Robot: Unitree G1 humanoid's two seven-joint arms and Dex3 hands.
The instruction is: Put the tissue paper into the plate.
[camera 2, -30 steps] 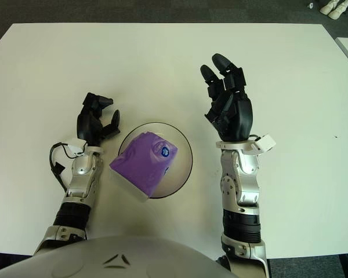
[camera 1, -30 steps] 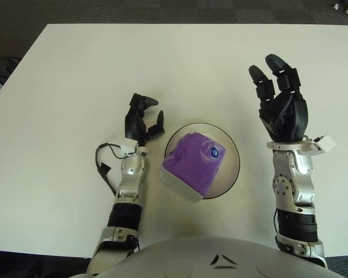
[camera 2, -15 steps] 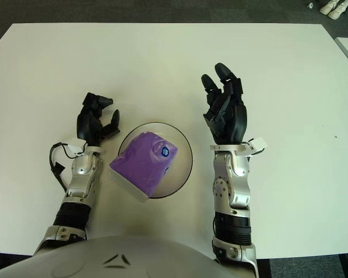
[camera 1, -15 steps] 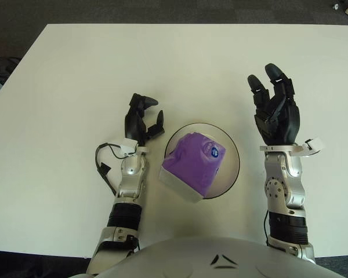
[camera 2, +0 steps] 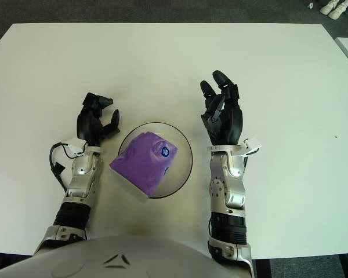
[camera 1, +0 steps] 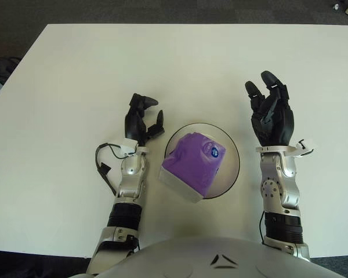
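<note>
A purple tissue pack [camera 1: 192, 162] with a white edge lies tilted in the round white plate [camera 1: 232, 152]; its lower left corner overhangs the rim. To the right of the plate my right hand [camera 1: 270, 113] is raised with its fingers spread and holds nothing. My left hand [camera 1: 141, 119] shows just left of the plate, fingers loosely curled and holding nothing.
The plate and both hands are over the near middle of a white table [camera 1: 162, 63]. A thin black cable [camera 1: 104, 161] loops by my left wrist. Dark floor lies past the table's far edge.
My right hand has pulled back toward me and drifted left, closer to the plate, with its fingers still spread. The left hand, tissue pack and plate have not moved.
</note>
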